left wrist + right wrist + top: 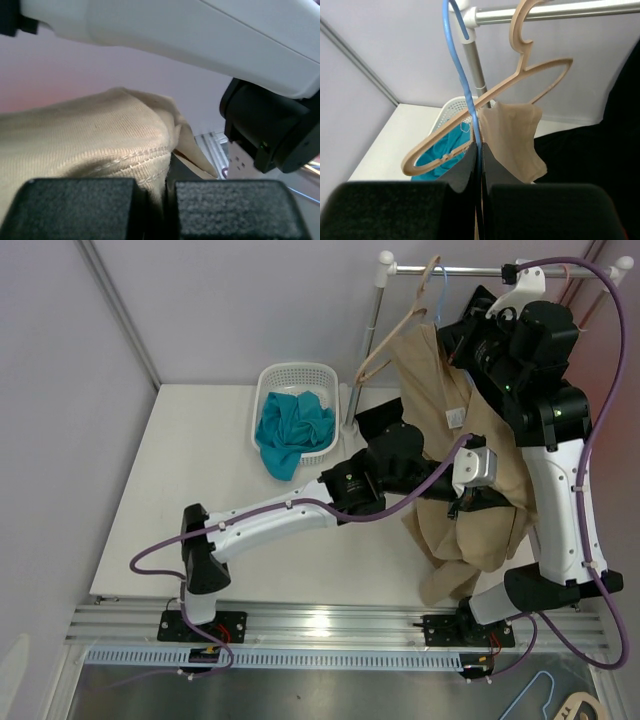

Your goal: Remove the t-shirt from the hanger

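**Left gripper** (pixel 167 187): jaws closed tight, pinching a stitched hem fold of the beige t-shirt (pixel 90 135).

**Right gripper** (pixel 480 155): jaws closed on the wire of the blue hanger (pixel 461 85), below the rail (pixel 555 11).

**T-shirt:** hangs with its long axis vertical, from the hanger downward. The left arm grips it lower down and the right stands above at the hanger. The cloth probably has to be drawn down and away from the held hanger.

**Tan hanger** (pixel 520 82): tilted on the rail alongside. Whether it carries any cloth is unclear.

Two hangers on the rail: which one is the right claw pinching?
The thin blue wire hanger, which runs down between the fingers of the shut right claw. The thicker tan hanger hangs tilted beside it, ungripped.
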You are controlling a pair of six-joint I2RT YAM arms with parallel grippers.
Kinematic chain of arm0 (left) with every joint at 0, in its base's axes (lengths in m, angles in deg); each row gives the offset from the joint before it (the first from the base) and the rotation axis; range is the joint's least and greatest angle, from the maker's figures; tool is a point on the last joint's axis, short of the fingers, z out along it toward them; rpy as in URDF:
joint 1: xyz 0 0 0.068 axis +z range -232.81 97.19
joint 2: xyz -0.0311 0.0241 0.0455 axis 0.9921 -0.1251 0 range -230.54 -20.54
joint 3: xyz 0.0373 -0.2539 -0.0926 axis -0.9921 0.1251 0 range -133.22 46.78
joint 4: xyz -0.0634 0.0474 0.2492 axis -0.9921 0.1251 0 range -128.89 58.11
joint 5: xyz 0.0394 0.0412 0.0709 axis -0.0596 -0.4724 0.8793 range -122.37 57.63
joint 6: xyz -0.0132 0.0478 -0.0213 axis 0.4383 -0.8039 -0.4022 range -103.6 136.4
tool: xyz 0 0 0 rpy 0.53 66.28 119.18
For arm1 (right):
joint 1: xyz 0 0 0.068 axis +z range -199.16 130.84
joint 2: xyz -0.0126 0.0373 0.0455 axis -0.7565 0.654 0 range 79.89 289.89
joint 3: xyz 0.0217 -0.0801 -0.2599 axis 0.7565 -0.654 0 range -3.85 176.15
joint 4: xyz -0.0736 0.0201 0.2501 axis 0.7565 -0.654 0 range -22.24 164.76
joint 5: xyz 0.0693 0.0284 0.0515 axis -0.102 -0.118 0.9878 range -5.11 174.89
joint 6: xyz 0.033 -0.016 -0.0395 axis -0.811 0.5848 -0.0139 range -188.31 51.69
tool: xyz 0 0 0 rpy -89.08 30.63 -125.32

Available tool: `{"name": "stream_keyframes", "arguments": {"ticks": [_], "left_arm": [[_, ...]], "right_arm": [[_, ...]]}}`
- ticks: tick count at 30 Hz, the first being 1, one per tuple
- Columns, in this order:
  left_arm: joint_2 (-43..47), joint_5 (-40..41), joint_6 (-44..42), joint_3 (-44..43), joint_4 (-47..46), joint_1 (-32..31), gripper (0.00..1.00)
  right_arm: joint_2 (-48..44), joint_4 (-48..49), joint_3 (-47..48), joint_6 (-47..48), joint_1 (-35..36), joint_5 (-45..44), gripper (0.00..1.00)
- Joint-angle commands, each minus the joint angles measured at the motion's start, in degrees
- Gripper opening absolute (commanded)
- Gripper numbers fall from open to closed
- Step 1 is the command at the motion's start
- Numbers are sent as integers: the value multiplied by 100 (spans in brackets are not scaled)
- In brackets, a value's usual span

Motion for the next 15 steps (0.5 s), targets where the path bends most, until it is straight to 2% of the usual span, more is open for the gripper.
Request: {"name": "stream_keyframes", "arguments": {"ticks": [1,4,5,9,15], "left_arm": [[-180,-1493,84,-470,139,-114,1],[-435,-2067,112,-954,543,-114,1],[-488,-2573,129,-1085,736,-122,1],[-559,-3744,322,-1026,948,-140,1],[-137,-4511,208,248,897,-447,1]], "right_arm": [[-83,525,0,1,40,405,0],[5,411,210,45,14,536,0],[5,445,211,28,-4,580,0],[92,490,325,-121,-232,862,0],[198,446,562,-289,-487,1082,0]]}}
